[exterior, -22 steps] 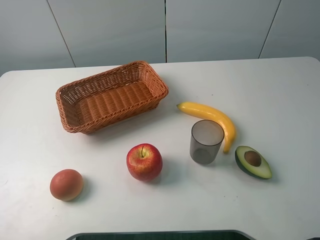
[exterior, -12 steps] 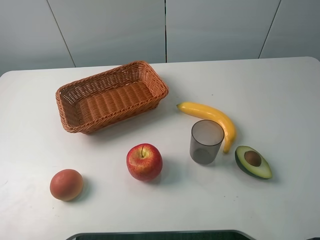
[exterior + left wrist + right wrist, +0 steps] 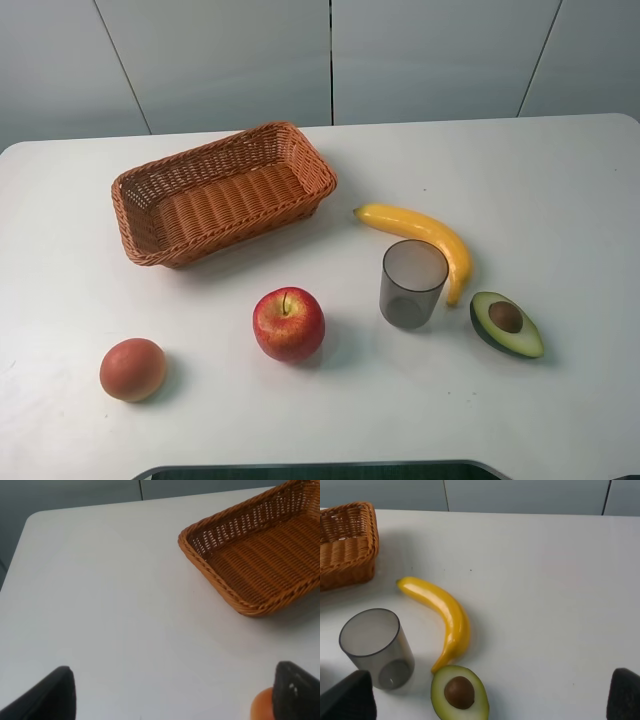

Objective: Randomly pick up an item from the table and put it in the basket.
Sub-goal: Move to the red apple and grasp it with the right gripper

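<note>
The red apple [image 3: 289, 323] with yellowish streaks sits upright on the white table [image 3: 560, 180], in front of the empty wicker basket [image 3: 230, 205]. The basket also shows in the left wrist view [image 3: 260, 560] and, partly, in the right wrist view [image 3: 345, 545]. The apple is out of both wrist views. Neither gripper shows in the exterior high view. My left gripper [image 3: 175, 695] is open and empty, its fingertips [image 3: 55, 695] wide apart above the table near the basket. My right gripper [image 3: 486, 697] is open and empty above the avocado.
An orange-brown round fruit [image 3: 132, 369] lies at the front left, also in the left wrist view [image 3: 261, 707]. A grey translucent cup [image 3: 412, 283], a banana [image 3: 420, 232] and a halved avocado [image 3: 506, 324] stand right of the apple.
</note>
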`<state>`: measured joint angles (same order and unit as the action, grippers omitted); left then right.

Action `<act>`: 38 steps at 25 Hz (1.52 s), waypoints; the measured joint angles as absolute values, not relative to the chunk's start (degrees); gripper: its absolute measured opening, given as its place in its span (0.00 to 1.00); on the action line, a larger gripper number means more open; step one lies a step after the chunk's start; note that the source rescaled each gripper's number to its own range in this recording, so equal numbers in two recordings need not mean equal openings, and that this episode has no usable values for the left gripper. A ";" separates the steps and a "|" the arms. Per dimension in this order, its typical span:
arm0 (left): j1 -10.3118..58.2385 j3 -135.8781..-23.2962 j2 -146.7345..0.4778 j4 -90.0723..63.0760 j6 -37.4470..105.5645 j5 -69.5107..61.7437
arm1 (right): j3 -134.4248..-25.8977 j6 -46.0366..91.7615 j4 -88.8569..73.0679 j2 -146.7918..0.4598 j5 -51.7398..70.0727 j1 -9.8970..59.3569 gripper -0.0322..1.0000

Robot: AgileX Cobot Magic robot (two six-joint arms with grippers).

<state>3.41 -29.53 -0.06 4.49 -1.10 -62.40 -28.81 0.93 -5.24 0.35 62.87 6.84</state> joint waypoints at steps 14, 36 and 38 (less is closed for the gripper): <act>3.41 -29.53 -0.06 4.49 -1.10 -62.40 | -28.81 0.93 -5.24 0.35 62.87 6.84 1.00; 3.41 -29.53 -0.06 4.49 -1.10 -62.40 | -28.81 0.93 -5.24 0.35 62.87 6.84 1.00; 3.41 -29.53 -0.06 4.49 -1.10 -62.40 | -28.81 0.93 -5.24 0.35 62.87 6.84 1.00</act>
<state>3.41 -29.53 -0.06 4.49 -1.10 -62.40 -28.81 0.93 -5.24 0.35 62.87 6.84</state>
